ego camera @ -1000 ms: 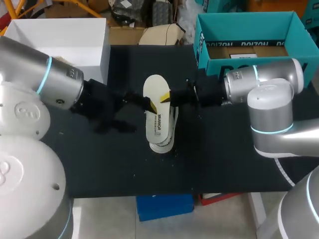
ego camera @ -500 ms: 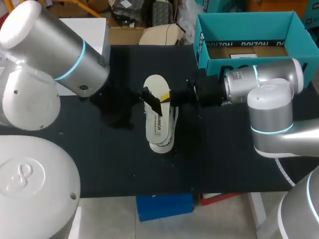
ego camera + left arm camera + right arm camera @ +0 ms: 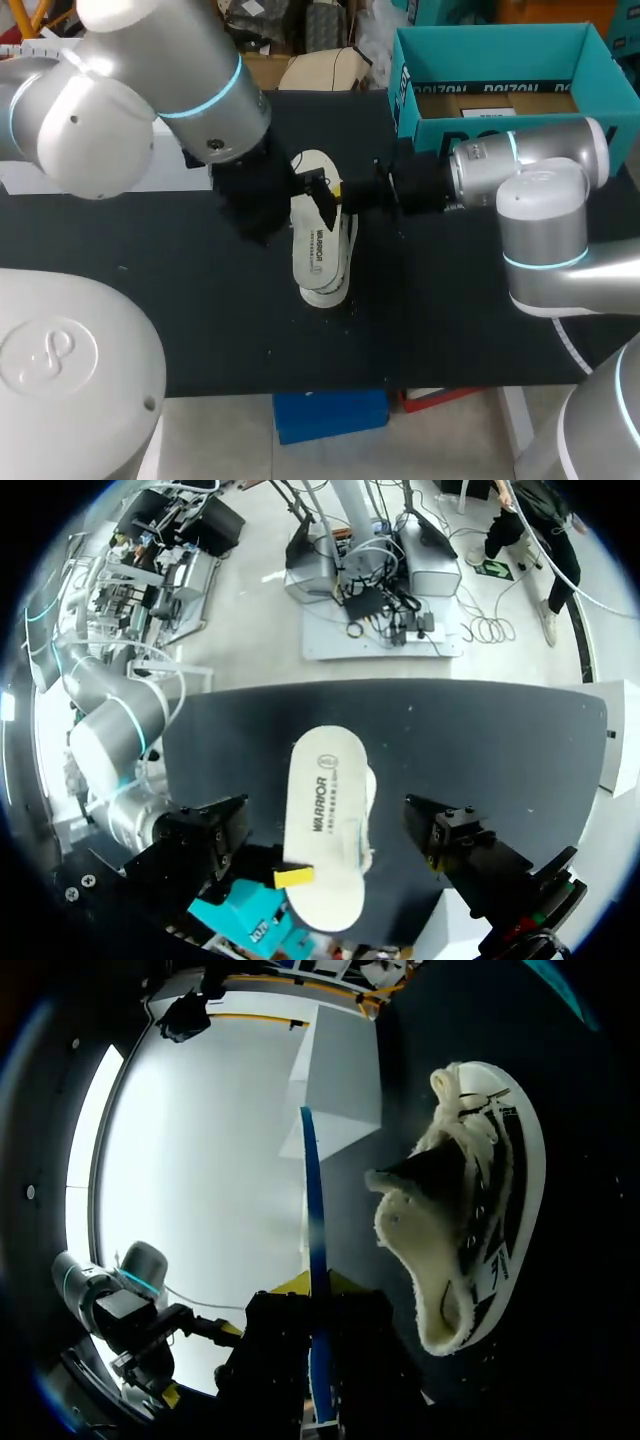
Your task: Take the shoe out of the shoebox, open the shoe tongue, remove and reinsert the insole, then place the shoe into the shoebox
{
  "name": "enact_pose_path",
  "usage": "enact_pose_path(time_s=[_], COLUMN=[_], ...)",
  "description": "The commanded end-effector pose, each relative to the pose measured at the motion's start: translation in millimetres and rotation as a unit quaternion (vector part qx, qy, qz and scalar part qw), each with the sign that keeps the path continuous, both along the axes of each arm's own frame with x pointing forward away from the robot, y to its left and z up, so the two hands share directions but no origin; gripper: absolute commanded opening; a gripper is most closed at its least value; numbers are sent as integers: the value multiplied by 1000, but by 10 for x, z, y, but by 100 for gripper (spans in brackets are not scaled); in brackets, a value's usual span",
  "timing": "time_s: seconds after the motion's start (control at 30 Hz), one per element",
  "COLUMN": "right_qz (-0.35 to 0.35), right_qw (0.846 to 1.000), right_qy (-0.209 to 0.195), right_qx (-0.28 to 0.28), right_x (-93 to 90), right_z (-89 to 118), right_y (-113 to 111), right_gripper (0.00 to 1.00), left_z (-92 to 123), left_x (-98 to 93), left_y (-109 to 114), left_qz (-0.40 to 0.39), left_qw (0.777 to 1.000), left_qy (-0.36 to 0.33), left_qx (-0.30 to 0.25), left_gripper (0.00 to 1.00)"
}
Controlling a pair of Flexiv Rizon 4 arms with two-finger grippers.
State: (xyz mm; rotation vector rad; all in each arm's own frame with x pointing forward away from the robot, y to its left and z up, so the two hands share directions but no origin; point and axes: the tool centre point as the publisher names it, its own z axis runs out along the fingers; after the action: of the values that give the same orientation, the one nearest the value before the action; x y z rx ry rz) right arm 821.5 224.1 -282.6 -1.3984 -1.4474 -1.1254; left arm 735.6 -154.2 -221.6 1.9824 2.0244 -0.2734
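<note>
A white insole [image 3: 315, 240] lies lengthwise over the white shoe [image 3: 328, 293] in the middle of the black table. In the right wrist view the shoe [image 3: 480, 1210] stands on its sole, fleece lining showing. My right gripper [image 3: 336, 194] is shut on the insole's far end; from its own wrist view the insole [image 3: 314, 1210] is edge-on, a thin blue line between the yellow tips [image 3: 312, 1285]. My left gripper [image 3: 328, 825] hangs wide open above the insole [image 3: 322, 780], one black finger on each side, touching nothing. In the head view the left gripper [image 3: 305, 200] is beside the right one.
The teal shoebox [image 3: 405, 80] stands open at the back right, behind my right arm. A white box [image 3: 340, 1070] sits at the back left, mostly hidden by my left arm in the head view. The black table [image 3: 450, 320] has bare room in front of the shoe.
My left arm has swung in from the left and risen, bringing its open gripper over the insole. The right gripper, insole and shoe have stayed where they were.
</note>
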Motion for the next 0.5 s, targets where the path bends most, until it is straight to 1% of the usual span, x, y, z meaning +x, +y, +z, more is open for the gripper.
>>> enact_pose_path(time_s=[0.03,0.1,0.33,0.5], right_qz=[-1,-1,-1,-1], right_qw=[1000,1000,1000,1000], right_qy=[0,0,0,0], right_qx=[-1,-1,-1,-1], right_x=[-2,-2,-2,-2], right_z=[-2,-2,-2,-2], right_y=[10,10,10,10], right_gripper=[0,0,0,0], left_z=[-59,-64,-82,-81], left_x=[107,126,194,240], left_y=[-138,-194,-330,-370], left_qz=[15,17,6,0], left_qw=[994,993,991,990], left_qy=[9,10,9,8], left_qx=[108,120,134,138], left_gripper=[100,100,100,100])
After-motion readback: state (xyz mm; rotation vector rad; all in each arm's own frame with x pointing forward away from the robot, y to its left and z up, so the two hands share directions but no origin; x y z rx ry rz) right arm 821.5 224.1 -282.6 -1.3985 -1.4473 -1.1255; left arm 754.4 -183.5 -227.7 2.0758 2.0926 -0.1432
